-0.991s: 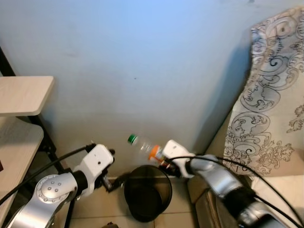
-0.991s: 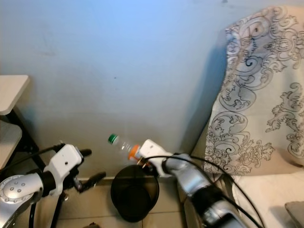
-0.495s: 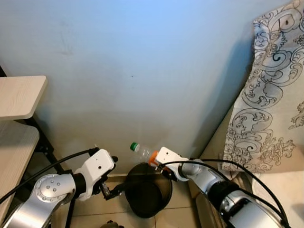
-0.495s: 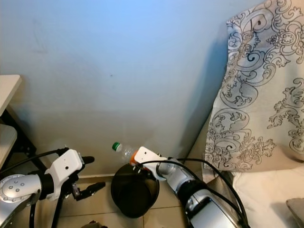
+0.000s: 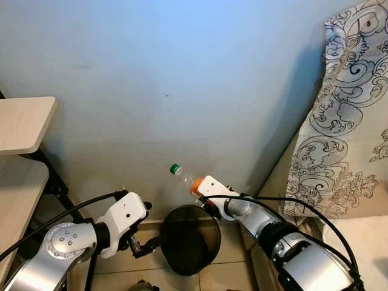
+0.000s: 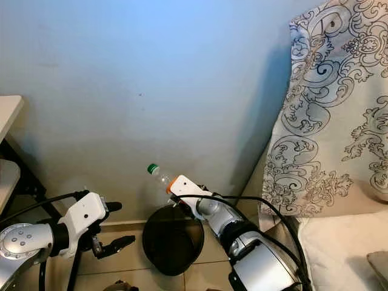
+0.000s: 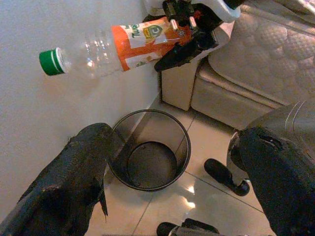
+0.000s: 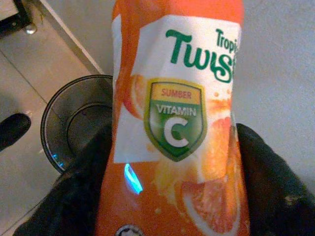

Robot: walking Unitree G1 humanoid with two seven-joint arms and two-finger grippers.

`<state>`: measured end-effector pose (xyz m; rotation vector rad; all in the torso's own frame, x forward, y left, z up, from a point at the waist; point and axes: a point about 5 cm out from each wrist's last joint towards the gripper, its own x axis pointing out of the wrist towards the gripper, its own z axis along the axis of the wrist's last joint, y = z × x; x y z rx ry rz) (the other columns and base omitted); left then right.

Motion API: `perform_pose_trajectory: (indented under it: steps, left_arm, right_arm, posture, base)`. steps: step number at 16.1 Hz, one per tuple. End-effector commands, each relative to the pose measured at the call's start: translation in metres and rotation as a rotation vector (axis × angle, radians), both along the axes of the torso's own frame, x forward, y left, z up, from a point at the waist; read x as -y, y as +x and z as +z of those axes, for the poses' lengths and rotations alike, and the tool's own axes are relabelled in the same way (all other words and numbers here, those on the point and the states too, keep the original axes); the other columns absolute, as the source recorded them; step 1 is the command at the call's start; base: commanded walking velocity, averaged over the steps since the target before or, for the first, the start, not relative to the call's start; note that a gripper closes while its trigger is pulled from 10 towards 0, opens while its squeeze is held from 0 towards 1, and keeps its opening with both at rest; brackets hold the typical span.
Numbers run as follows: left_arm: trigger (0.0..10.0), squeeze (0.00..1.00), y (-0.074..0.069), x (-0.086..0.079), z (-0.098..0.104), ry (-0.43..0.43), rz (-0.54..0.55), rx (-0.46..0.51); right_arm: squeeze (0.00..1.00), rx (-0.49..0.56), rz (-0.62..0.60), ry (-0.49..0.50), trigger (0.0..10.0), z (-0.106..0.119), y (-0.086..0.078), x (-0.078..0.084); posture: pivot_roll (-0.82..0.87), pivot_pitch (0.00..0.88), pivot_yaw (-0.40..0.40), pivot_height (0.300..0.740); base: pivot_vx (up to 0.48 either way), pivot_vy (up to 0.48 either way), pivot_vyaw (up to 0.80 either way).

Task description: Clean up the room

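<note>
An empty orange-labelled juice bottle [image 7: 118, 46] is gripped at its labelled base by the right pincer [image 7: 184, 46], whose black fingers are closed on either side of it. The bottle is held nearly level, its green cap [image 5: 174, 169] pointing toward the pale blue wall [image 5: 182, 91], above and slightly behind the round black wire wastebasket [image 5: 189, 239] that stands on the tiled floor [image 7: 206, 206] against that wall. It is judged to be carried there so that it can be dropped in as rubbish; the basket is seen to hold nothing yet. The left pincer [image 5: 145, 245] is held low beside the wastebasket, on its left, with its fingers spread apart and gripping nothing. To the right of the wastebasket a mattress edge [image 7: 275, 54] draped with a patterned cloth [image 5: 345, 121] is seen, and well to its left a light wooden desk [image 5: 24, 124] on a black frame. Nothing is seen between the bottle and the basket's mouth, though the wall lies close by the cap.
</note>
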<state>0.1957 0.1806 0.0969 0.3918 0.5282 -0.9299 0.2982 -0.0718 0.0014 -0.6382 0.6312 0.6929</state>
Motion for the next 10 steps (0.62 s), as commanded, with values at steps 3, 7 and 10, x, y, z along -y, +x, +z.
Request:
perform_pose_trajectory:
  steps: [3, 7, 10]
  left_arm:
    - [10.0, 0.00, -0.0026, 0.0025, 0.0004, -0.004, -0.017, -0.009]
    - [10.0, 0.00, -0.0026, 0.0023, -0.0001, -0.001, -0.021, -0.011]
    - [10.0, 0.00, -0.0017, 0.0021, -0.0006, 0.001, -0.021, -0.011]
  right_arm:
    - [1.00, 0.026, -0.016, 0.013, 10.0, 0.0053, 0.0054, -0.0022]
    - [1.00, 0.010, -0.011, 0.021, 10.0, 0.0024, 0.0023, -0.0034]
    - [1.00, 0.002, -0.010, 0.032, 10.0, 0.0015, 0.0011, -0.0038]
  posture:
    - [0.04, 0.050, -0.067, 0.740]
    - [0.04, 0.045, -0.064, 0.740]
    - [0.03, 0.042, -0.060, 0.740]
  base:
    - [0.000, 0.000, 0.00]
    - [0.000, 0.000, 0.00]
    - [0.000, 0.000, 0.00]
